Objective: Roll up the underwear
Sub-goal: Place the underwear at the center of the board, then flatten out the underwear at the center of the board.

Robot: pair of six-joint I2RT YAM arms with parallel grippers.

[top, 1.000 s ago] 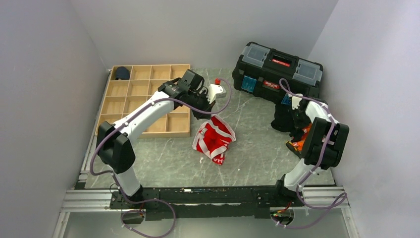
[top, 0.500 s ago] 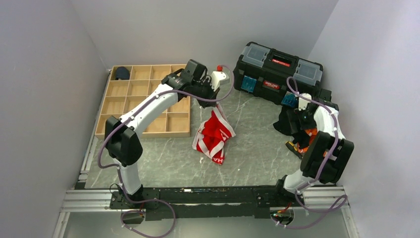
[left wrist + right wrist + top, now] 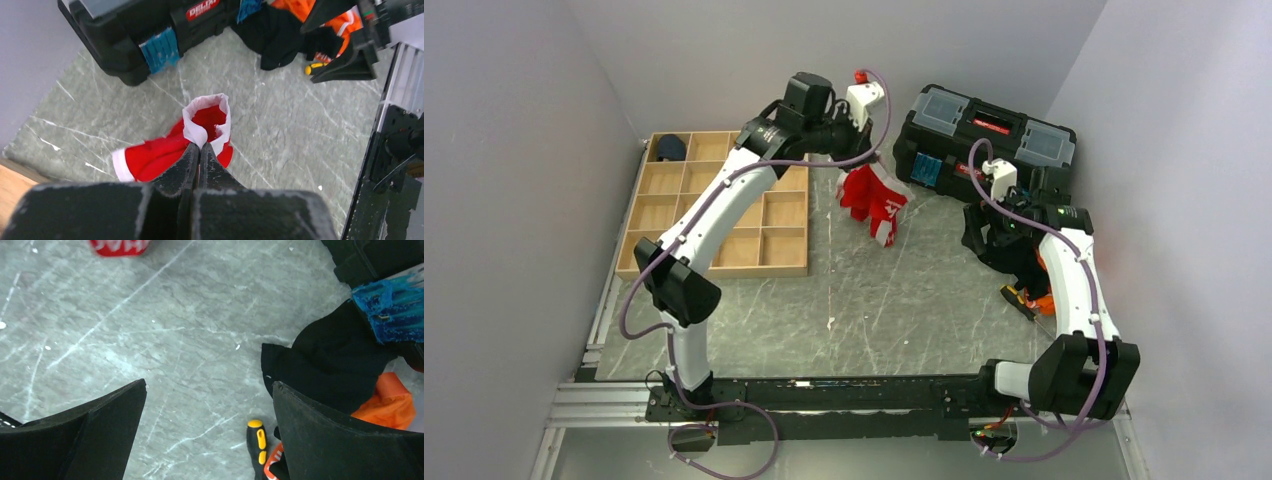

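The underwear (image 3: 874, 197), bright red with white trim, hangs in the air over the back of the table, just left of the toolbox. My left gripper (image 3: 848, 172) is shut on its white-edged hem. In the left wrist view the fingertips (image 3: 199, 146) pinch that hem and the red fabric (image 3: 155, 159) dangles below them. A red corner of the underwear (image 3: 120, 246) shows at the top edge of the right wrist view. My right gripper (image 3: 209, 385) stands wide open at the edge of the dark cloth pile with nothing between its fingers. From above, the right gripper (image 3: 980, 226) sits beside the dark cloth pile.
A black toolbox (image 3: 984, 135) stands at the back right. A wooden compartment tray (image 3: 724, 205) lies at the left with a navy bundle (image 3: 669, 148) in its far corner. A black cloth (image 3: 330, 360), an orange cloth (image 3: 392, 405) and a yellow-black screwdriver (image 3: 257, 440) lie at the right.
My left arm has lifted the underwear off the table, up and toward the back. My right gripper has opened wide and risen, still near the cloth pile.
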